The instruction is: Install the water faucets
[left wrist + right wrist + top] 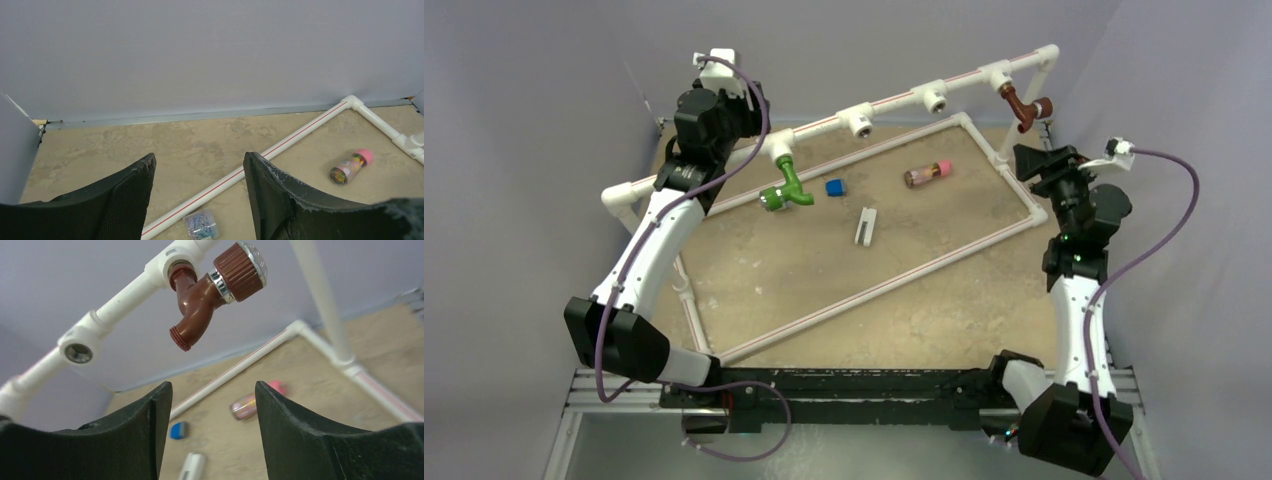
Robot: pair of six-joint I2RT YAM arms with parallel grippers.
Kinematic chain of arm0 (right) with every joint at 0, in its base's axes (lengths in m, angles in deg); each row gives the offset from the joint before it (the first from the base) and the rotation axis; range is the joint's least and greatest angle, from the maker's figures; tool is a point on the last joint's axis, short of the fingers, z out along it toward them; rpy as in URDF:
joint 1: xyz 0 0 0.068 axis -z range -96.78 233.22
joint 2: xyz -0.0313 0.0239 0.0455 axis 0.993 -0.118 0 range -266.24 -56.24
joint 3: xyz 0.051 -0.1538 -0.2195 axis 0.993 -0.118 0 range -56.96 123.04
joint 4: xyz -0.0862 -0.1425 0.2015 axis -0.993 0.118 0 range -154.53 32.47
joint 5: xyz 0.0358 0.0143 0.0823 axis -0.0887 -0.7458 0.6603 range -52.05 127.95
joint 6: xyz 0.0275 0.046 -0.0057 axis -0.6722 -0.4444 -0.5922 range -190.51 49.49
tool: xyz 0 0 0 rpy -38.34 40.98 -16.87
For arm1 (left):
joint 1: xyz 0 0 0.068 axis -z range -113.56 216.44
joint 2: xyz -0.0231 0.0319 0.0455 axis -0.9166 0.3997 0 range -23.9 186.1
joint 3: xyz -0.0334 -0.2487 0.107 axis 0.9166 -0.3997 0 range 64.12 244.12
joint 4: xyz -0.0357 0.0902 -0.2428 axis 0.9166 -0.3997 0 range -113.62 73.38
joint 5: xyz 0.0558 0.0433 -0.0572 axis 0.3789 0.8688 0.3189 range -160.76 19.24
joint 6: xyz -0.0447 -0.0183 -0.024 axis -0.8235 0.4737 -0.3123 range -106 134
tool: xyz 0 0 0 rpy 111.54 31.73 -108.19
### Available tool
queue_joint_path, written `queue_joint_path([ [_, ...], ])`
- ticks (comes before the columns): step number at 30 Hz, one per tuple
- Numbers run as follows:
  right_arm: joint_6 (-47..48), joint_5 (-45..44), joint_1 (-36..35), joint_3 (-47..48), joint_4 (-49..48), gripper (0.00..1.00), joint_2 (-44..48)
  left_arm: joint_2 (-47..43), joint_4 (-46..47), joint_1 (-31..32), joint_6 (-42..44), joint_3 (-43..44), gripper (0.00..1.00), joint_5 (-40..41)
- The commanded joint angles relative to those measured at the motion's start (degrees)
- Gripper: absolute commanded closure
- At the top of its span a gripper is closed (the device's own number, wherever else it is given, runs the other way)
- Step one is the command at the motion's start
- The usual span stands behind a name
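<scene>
Our right gripper (212, 385) has its fingers apart and empty, because the brown faucet (207, 290) above it sits in the pipe (125, 292) by itself. Our left gripper (199, 157) is apart and empty too. We think the green faucet (786, 190) hangs fixed on that pipe.

The left arm (649, 245) and right arm (1079, 310) wear white shells between black joint housings. A purple cable (767, 115) trails along each (white plug at the wrist). The left tool (199, 165) and right tool (213, 392) have black wedge-shaped fingers (125, 200), scuffed at the tips.

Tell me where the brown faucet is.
In the top view the brown faucet hangs from the far-right fitting of the raised white pipe, just beyond the open right gripper, not touching it.
</scene>
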Motion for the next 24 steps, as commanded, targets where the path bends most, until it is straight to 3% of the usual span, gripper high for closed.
queue_joint_path([
  [1,19.3,-6.2,0.1,-3.2,-5.7,0.36,4.4,0.6,-3.3,0.0,-0.2,-2.4,0.36,0.0],
  [8,37.1,-3.8,-0.8,-1.0,-6.1,0.35,1.8,0.4,-3.2,0.0,0.1,-2.3,0.36,0.3],
  [14,58.7,-10.0,-6.0,-2.0,-6.0,0.34,1.7,0.6,-3.0,0.0,0.4,-2.2,0.36,0.5],
  [16,67.1,-12.5,-8.1,-4.5,-9.3,0.33,2.9,0.7,-3.0,-0.1,0.4,-2.0,0.36,0.5],
  [21,77.8,-15.7,-8.8,-13.1,-26.0,0.26,7.1,0.5,-3.6,-0.3,0.7,-1.2,0.36,0.8],
  [24,83.3,-14.7,-9.3,-13.3,-27.7,0.25,5.9,0.2,-3.7,-0.5,0.6,-1.1,0.36,0.8],
])
